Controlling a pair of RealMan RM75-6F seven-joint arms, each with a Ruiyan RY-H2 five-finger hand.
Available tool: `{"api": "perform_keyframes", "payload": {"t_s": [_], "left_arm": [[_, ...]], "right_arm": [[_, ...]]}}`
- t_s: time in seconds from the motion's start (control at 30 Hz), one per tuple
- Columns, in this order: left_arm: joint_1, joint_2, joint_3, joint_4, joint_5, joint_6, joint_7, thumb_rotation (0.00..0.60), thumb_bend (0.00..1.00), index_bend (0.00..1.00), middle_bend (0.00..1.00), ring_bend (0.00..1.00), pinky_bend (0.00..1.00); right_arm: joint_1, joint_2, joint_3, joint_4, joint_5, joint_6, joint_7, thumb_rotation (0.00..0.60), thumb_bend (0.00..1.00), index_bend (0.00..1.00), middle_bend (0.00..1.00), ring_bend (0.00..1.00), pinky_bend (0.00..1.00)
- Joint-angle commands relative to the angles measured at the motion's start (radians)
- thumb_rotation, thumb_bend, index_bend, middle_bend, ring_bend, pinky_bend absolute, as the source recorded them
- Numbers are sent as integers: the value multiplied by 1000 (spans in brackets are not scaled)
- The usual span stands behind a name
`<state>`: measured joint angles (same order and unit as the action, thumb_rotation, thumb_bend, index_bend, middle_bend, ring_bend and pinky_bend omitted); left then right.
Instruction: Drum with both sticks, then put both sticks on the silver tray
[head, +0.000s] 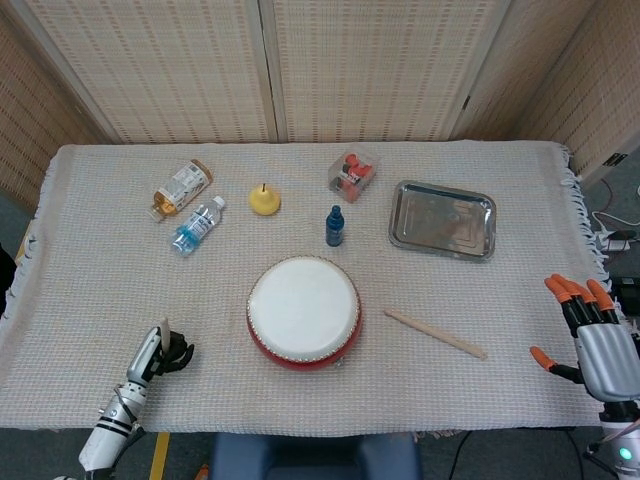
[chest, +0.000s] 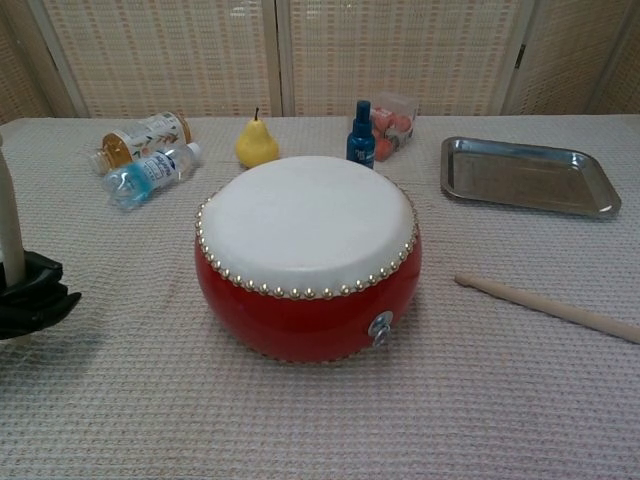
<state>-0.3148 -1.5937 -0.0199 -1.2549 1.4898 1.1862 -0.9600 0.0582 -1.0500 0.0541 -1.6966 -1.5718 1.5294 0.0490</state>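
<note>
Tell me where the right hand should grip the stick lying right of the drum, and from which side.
Grip the loose drumstick near its end pointing toward the right hand, coming from above. It lies flat on the cloth, slanting away from the drum, with bare cloth around it, so fingers can probably close across its thin shaft, leaving the drum-side end free to strike.

Left hand (head: 170, 353) is sitting low at the near left corner, black fingers (chest: 35, 292) curling tight around a drumstick (chest: 10, 228) that is standing nearly upright — the forearm is reaching in from below. Right hand (head: 592, 340) is hanging off the right edge, orange-tipped fingers (head: 572, 293) spreading wide, holding nothing.
</note>
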Motion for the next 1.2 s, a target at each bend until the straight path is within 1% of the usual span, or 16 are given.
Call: {"api": "perform_keyframes", "payload": {"t_s": [0.03,0.2,0.3,0.37,0.43,0.53,0.63,0.7,0.87,1.03,1.2], "left_arm": [[-8,53,-9,-16,28,40,140,600,942,1000,1000,1000,1000],[-12,121,-49,-48,45,121,380,600,945,1000,1000,1000,1000],[-15,167,-76,-81,72,187,562,600,945,1000,1000,1000,1000],[-18,189,-88,-101,90,220,658,600,943,1000,1000,1000,1000],[-22,219,-92,-138,103,233,736,600,940,1000,1000,1000,1000],[-28,256,-99,-184,112,239,818,600,934,1000,1000,1000,1000],[-30,263,-107,-195,114,253,896,600,932,1000,1000,1000,1000],[-30,263,-108,-202,109,254,925,600,931,1000,1000,1000,1000],[-29,266,-110,-211,94,255,945,600,932,1000,1000,1000,1000],[-27,264,-115,-213,79,260,972,600,931,1000,1000,1000,1000],[-27,259,-112,-212,76,263,995,600,929,1000,1000,1000,1000]], "right_arm": [[1,0,0,3,3,-3,5,600,171,97,69,0,59],[7,-8,-7,17,17,-32,18,600,172,97,69,0,61],[25,-2,-11,7,42,-88,11,600,171,97,69,0,70],[40,2,-12,-4,62,-127,2,600,171,97,69,0,91],[59,2,-8,-19,97,-178,-9,600,171,99,69,0,114],[93,-1,-3,-30,150,-260,-26,600,171,105,69,0,130],[121,-15,10,-28,199,-314,-40,600,171,123,69,0,143],[138,-32,16,-23,225,-343,-56,600,171,137,69,0,143],[173,-74,12,1,273,-412,-103,600,171,141,68,0,143],[216,-136,10,63,310,-486,-131,600,171,141,67,0,133],[255,-213,6,141,308,-529,-155,600,171,141,67,0,121]]}}
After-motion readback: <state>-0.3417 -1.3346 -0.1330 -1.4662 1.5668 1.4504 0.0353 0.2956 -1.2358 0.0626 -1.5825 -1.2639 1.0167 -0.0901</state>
